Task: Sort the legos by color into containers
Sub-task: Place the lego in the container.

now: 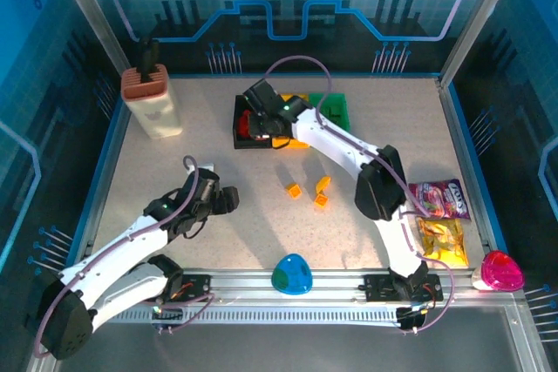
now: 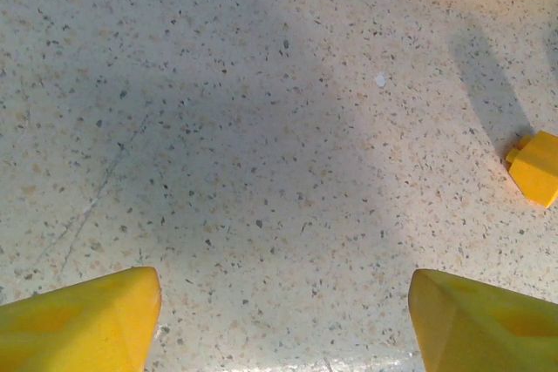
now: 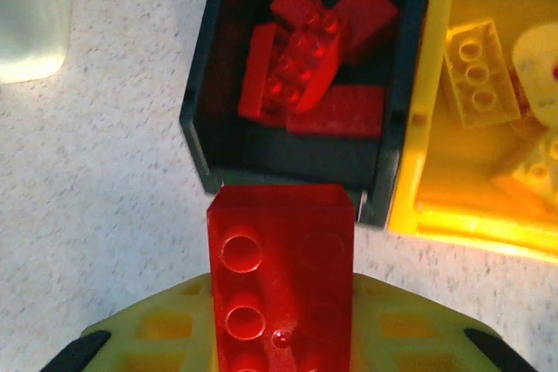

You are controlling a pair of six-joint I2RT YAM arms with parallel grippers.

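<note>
R gripper (image 1: 260, 118) — clamped on a red brick (image 3: 281, 259), whose far end is at the near wall of the black bin (image 3: 197, 119). The bin holds several red legos (image 3: 305, 67). Yellow bin (image 3: 433, 119) touches its side, w/ yellow bricks (image 3: 475, 71) inside; green bin (image 1: 336, 111) is next over. L gripper (image 2: 283, 324) — fingers apart, low over the table (image 2: 261, 128). Three yellow legos (image 1: 295, 189) lie loose mid-table.

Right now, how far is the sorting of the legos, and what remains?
Done: red bricks lie in the black bin, yellow ones in the yellow bin. In hand: the right gripper holds one more red brick at the black bin's edge. Remaining: three yellow bricks on the table, near the open left gripper.
</note>
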